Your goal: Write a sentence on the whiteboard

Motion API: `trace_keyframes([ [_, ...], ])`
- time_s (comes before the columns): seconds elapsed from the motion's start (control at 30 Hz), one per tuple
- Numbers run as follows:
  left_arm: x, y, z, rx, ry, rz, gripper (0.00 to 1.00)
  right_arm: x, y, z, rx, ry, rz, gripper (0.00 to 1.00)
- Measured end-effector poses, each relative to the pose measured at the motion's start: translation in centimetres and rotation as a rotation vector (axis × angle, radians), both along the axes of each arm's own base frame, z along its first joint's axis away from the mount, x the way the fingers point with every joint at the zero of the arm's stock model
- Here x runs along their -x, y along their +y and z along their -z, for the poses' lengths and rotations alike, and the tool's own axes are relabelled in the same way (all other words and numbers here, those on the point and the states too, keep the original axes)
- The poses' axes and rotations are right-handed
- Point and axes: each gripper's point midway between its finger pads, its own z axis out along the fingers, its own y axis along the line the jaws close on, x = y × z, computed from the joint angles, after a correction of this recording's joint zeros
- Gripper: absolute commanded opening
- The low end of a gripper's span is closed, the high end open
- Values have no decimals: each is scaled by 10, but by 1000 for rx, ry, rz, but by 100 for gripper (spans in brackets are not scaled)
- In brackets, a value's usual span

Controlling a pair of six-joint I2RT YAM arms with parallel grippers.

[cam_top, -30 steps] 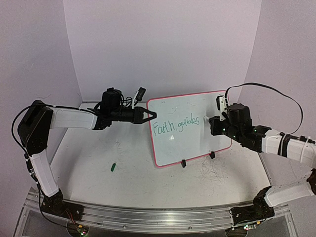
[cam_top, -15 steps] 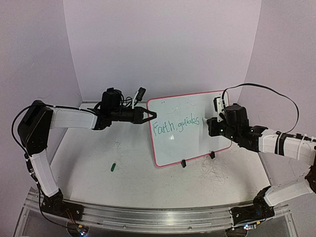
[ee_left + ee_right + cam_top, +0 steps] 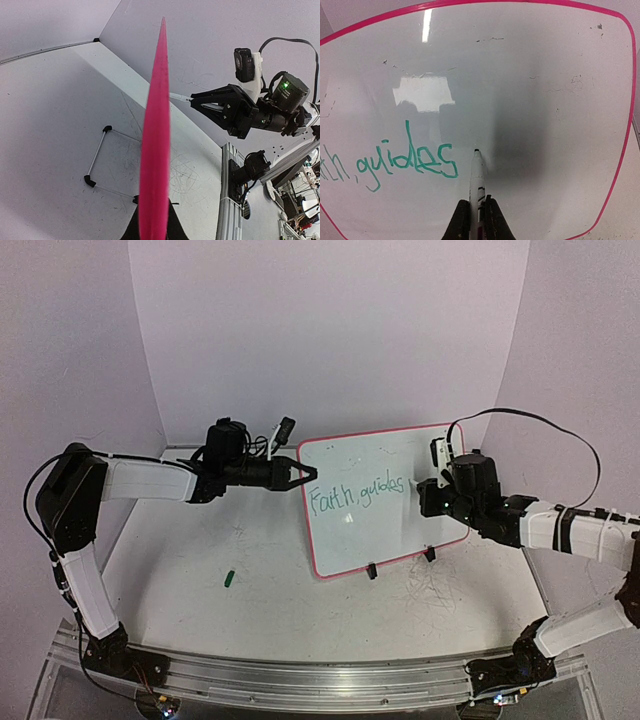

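Observation:
The whiteboard (image 3: 385,525), white with a pink frame, stands tilted on the table. The sentence (image 3: 355,495) on it reads "Faith, guides" in green. My left gripper (image 3: 308,476) is shut on the board's left edge, seen as a pink strip (image 3: 156,150) between the black fingers (image 3: 175,225). My right gripper (image 3: 428,486) is shut on a white marker (image 3: 477,175). The marker's tip sits at the board (image 3: 530,75) just right of "guides" (image 3: 405,162). Whether the tip touches the board I cannot tell.
A small green marker cap (image 3: 229,578) lies on the scuffed tabletop at the left front. Two black clip feet (image 3: 371,570) hold the board's lower edge. Purple walls close in behind and at both sides. A metal rail (image 3: 300,680) runs along the near edge.
My right arm has shifted slightly left and down, bringing the marker in beside the end of "guides". The left arm and the board have not moved.

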Motion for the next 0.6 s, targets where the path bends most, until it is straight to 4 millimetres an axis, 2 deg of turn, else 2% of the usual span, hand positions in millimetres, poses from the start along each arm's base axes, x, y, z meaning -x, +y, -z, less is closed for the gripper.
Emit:
trace_keyframes([
  [0.6,0,0,0,-1,1,-1,0,-3,-10,3,-7,8,48,0],
])
